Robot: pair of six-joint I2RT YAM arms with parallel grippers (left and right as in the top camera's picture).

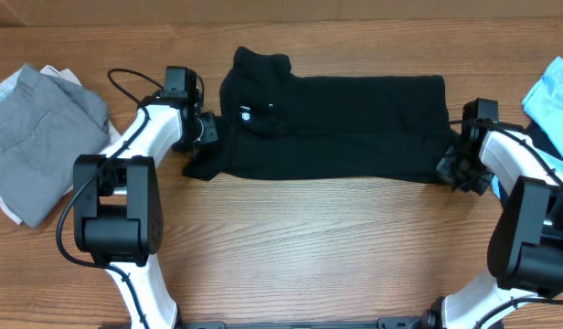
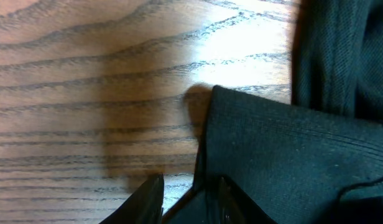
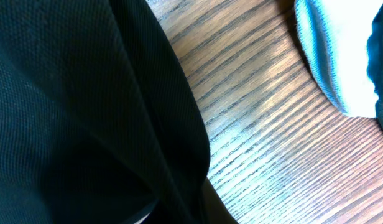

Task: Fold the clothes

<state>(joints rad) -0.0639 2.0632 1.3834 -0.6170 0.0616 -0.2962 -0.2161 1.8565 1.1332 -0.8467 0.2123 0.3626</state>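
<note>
The large black garment (image 1: 345, 128) lies flat across the back middle of the table as a long folded band, with its small white logo (image 1: 246, 114) near the left end. My left gripper (image 1: 208, 132) is at its left edge. In the left wrist view the fingers (image 2: 188, 202) are close together around a raised edge of the black fabric (image 2: 285, 155). My right gripper (image 1: 453, 164) is at the bunched right end. In the right wrist view black fabric (image 3: 86, 112) drapes over the jaws (image 3: 179, 211) and hides most of them.
A grey garment (image 1: 35, 128) lies on white cloth (image 1: 12, 208) at the far left. A light blue garment (image 1: 551, 96) lies at the far right and also shows in the right wrist view (image 3: 334, 56). Bare wooden table (image 1: 327, 247) runs along the front.
</note>
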